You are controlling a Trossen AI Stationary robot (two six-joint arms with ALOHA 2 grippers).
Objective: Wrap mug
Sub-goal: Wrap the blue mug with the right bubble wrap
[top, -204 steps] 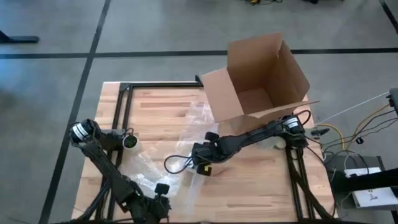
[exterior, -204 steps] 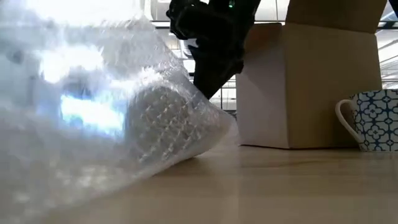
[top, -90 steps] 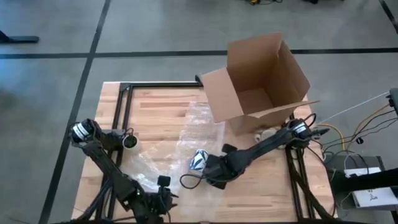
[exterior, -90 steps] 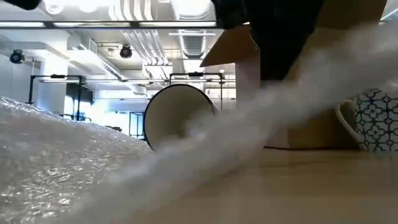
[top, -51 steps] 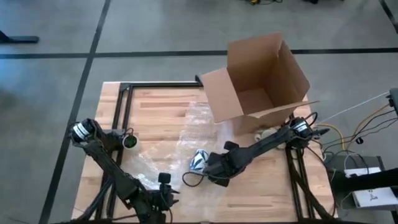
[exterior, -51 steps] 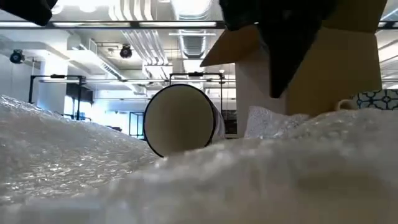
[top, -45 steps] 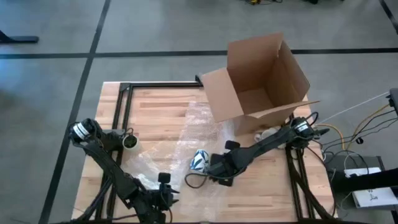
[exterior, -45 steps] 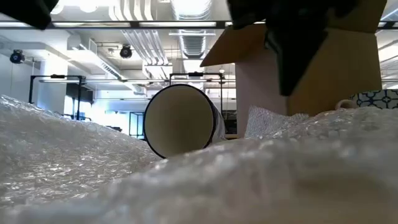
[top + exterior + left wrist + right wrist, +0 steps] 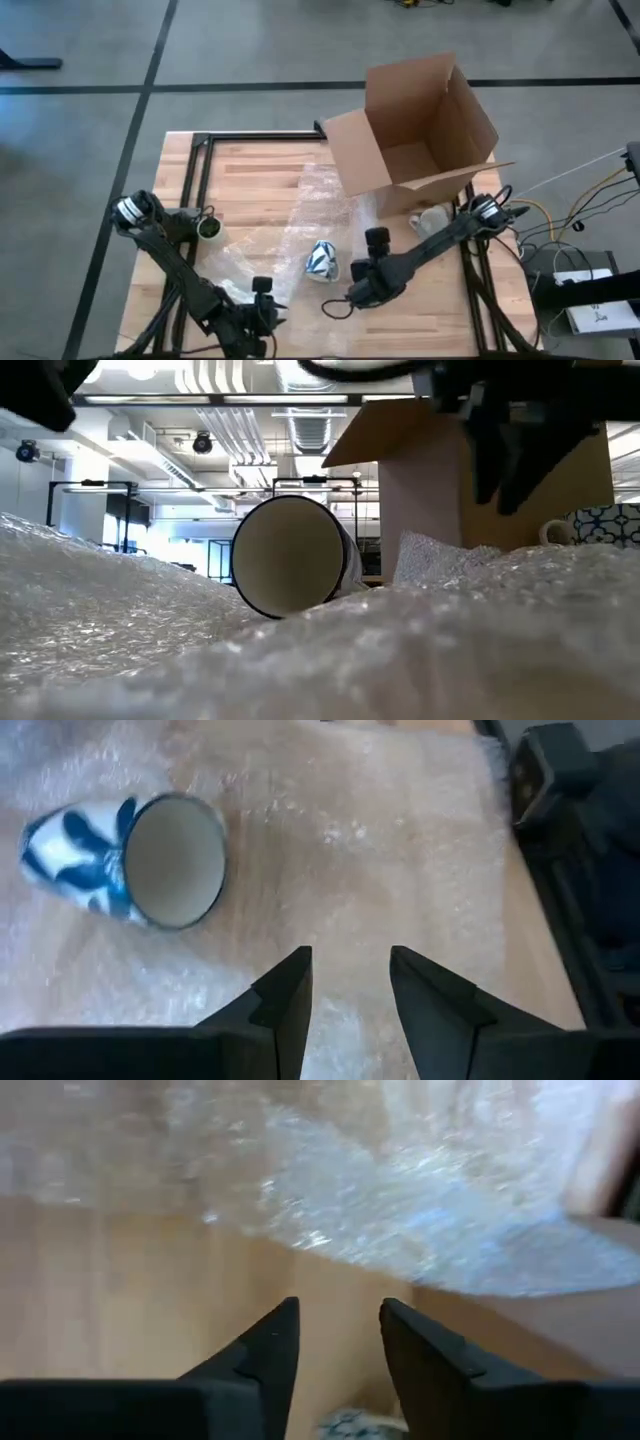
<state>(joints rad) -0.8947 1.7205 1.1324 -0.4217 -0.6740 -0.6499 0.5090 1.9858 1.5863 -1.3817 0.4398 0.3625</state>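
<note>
A blue-and-white mug (image 9: 320,260) lies on its side on a sheet of clear bubble wrap (image 9: 290,235), its side on the wrap. In the low view the mug (image 9: 290,555) shows its open mouth. My left gripper (image 9: 262,300) stands open near the table's front edge, pointing at the mug (image 9: 130,860), with nothing between its fingers. My right gripper (image 9: 352,296) hangs open to the mug's right, over bare wood by the wrap's edge (image 9: 420,1190).
An open cardboard box (image 9: 420,120) stands at the far right of the table. A second patterned mug (image 9: 430,218) stands just in front of the box, and the low view shows this mug (image 9: 605,525) at the right. Bare wood lies at the near right.
My right gripper has drawn back from the mug toward the table's near and right edges. The wrap's near part, raised a second ago, still stands rumpled in front of the low camera. The mug has stayed on its side.
</note>
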